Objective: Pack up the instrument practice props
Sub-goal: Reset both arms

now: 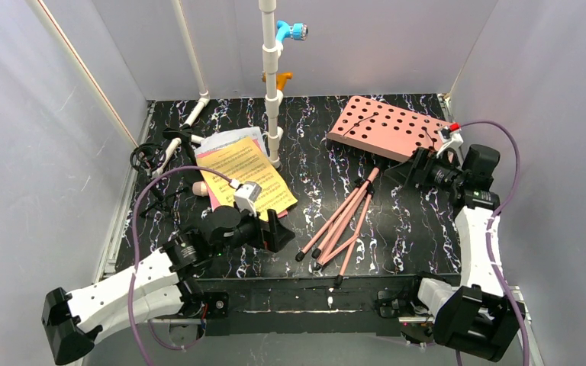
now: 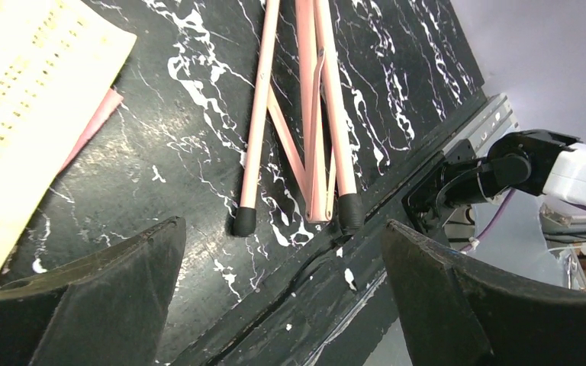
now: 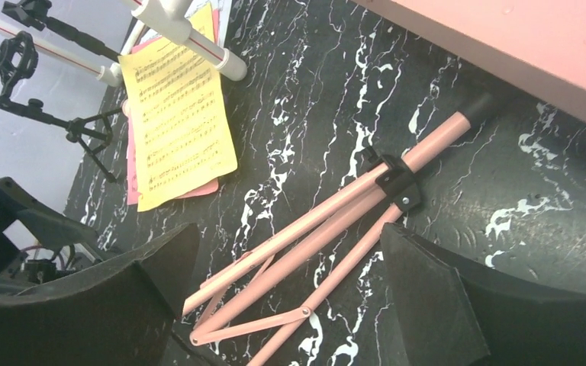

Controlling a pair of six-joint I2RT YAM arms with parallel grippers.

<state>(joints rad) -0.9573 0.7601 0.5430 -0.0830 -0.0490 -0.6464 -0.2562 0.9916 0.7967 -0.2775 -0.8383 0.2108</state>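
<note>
Quick one from the music stand job. Both sets of fingers were wide apart and holding nothing. The pink stand legs [image 1: 343, 221] lay folded flat on the counter [image 1: 397, 221], running between my two arms.

My left fingers [image 2: 99, 305] sat well above the counter's near edge. The rubber feet [image 2: 243, 221] were just ahead, lined up with the gap. The yellow sheet music [image 1: 244, 175] was off past the outer finger, on top of the pink page.

My right fingers [image 3: 496, 305] had the black collar [image 3: 398, 183] ahead of the right-hand one. The hole-punched desk [image 1: 385, 126] was just beyond, touching or nearly touching the shaft's end. I couldn't tell if the two were joined.

My take on doing it well: the legs looked like the thing to grab first. One leg was splayed away from the others, so I'd have closed across the whole bundle, not one rod. Round thin rods roll, so square on, a little above the feet. The right side should take the collar, where everything meets. Then lift level, or the desk end swings.
</note>
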